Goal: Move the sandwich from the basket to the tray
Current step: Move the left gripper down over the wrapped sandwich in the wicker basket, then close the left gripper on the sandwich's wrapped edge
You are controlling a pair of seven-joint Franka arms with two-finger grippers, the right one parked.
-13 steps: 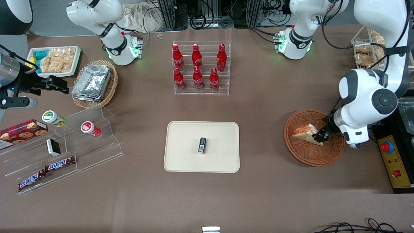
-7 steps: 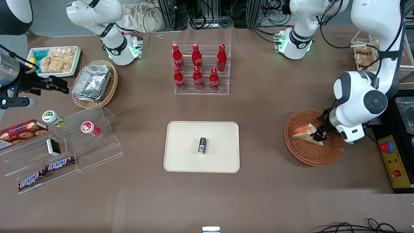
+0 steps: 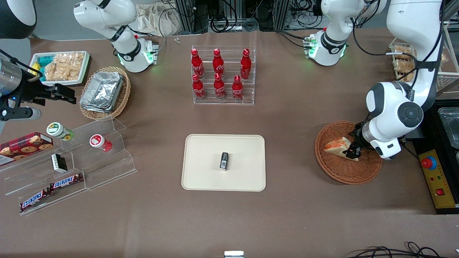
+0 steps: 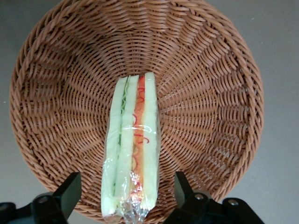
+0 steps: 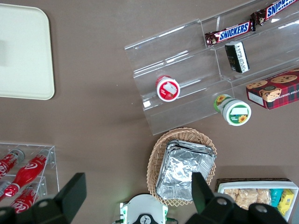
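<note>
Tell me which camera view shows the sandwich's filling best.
The left wrist view: the sandwich lies edge-on in the basket, its green and red-orange layers clear, between the open claw. The front view shows it small, partly covered by the claw. The right wrist view misses it.

Working left arm (image 3: 398, 107): glossy white rounded shells with dark grey circular joint caps and black seams between segments; black cables loop down along the upper links. Its base (image 3: 328, 48), near the edge of the surface farthest from the front camera, carries a black collar and a green light. Pincer (image 3: 353, 152): black, above the basket by the sandwich's blunt end, with two flat, angular black fingers (image 4: 71, 191) bolted to dark mounts and set wide apart either side of the sandwich.
</note>
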